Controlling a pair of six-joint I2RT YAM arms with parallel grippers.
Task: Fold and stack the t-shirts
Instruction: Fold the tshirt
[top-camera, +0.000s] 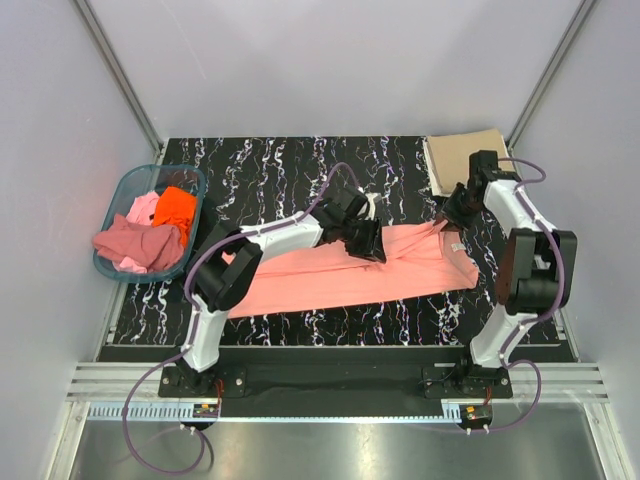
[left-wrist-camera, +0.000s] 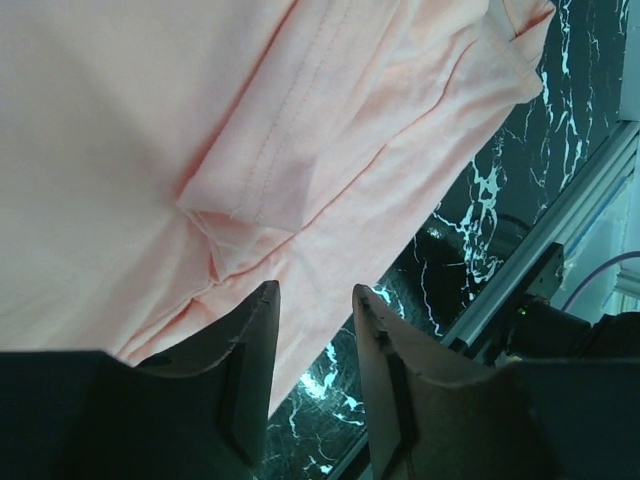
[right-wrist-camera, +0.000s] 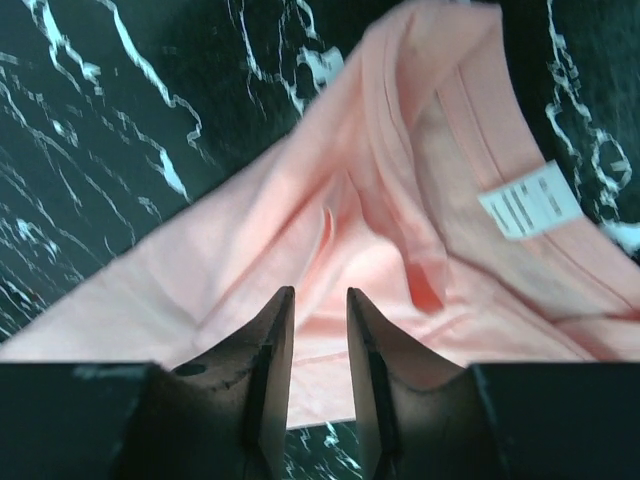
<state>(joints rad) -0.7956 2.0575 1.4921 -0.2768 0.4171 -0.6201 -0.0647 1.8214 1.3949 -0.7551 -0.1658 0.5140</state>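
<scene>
Salmon-pink jersey fills the view beneath the left hand (left-wrist-camera: 315, 295), whose two fingers stand apart with nothing between them, poised just over the cloth. Under it the salmon-pink t-shirt (left-wrist-camera: 150, 150) shows a turned-over flap with a double row of stitching and a few soft creases. The right hand (right-wrist-camera: 320, 295) also has its fingers parted by a narrow gap and grips nothing; it hangs over the shirt's ribbed collar, where a white label (right-wrist-camera: 527, 200) is sewn inside the neck and the fabric bunches into folds.

From above, the shirt lies as a long band across the middle of the black marbled tabletop (top-camera: 280, 170), running from near the left arm's base to the right edge, neck end on the right. A tan t-shirt (top-camera: 465, 155) sits folded flat at the far right corner. At the left edge a teal basket (top-camera: 150, 170) holds an orange t-shirt (top-camera: 175, 210), a light pink t-shirt (top-camera: 143, 207) and a dusty rose t-shirt (top-camera: 135, 245) that spills over its rim.
</scene>
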